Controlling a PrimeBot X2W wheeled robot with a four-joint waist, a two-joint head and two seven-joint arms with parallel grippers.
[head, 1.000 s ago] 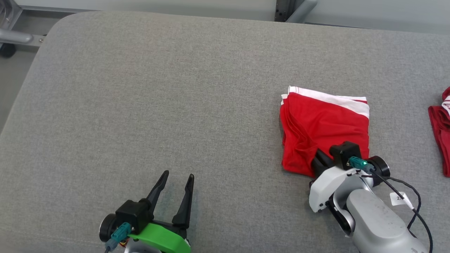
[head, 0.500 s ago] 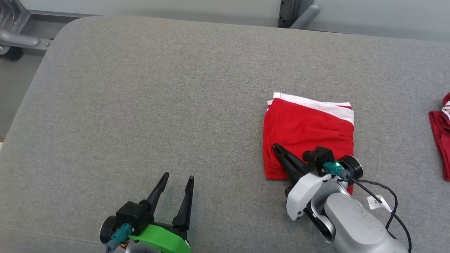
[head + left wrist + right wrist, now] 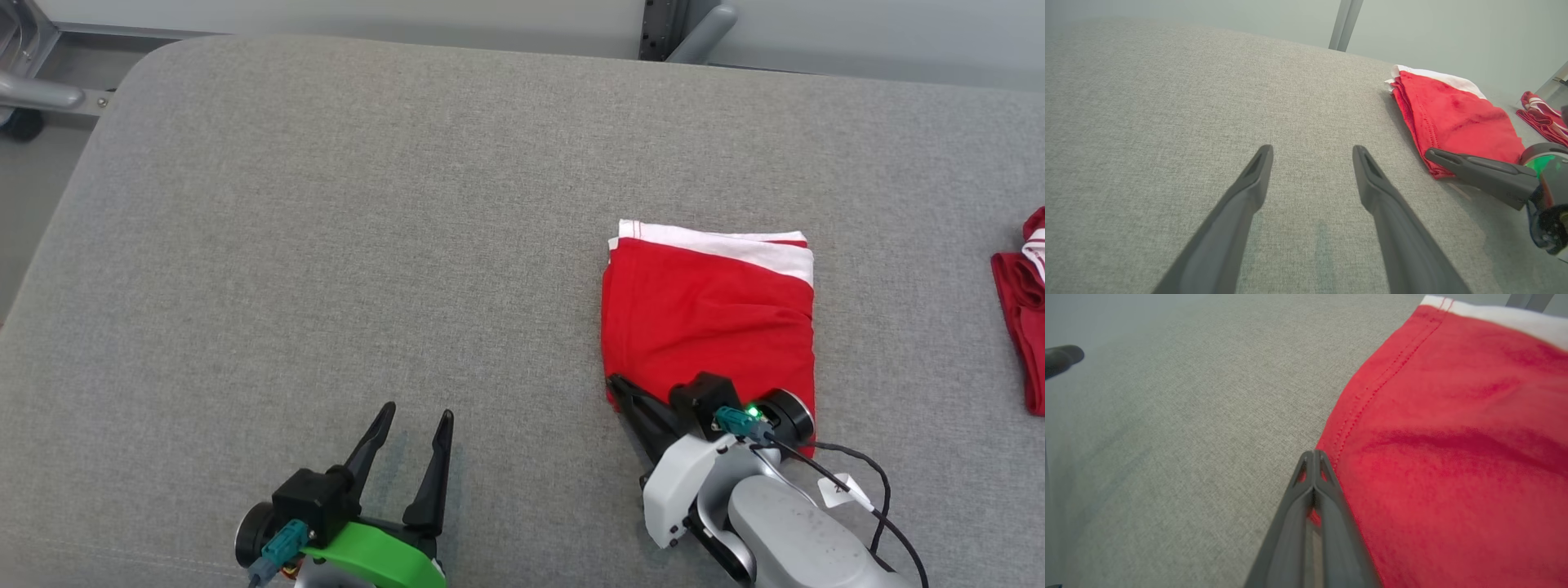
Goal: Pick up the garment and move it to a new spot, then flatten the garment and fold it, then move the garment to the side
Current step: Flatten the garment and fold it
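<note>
Folded red garment [image 3: 707, 314], centre right; my right gripper [image 3: 616, 384], pressed together, at its lower-left corner; left gripper [image 3: 416, 411] spread. Moving it aside likely remains.

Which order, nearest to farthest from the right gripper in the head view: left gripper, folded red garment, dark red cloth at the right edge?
1. Folded red garment: right beside the right gripper, at its tips.
2. Left gripper: to the left, low in view.
3. Dark red cloth: far right edge.
</note>
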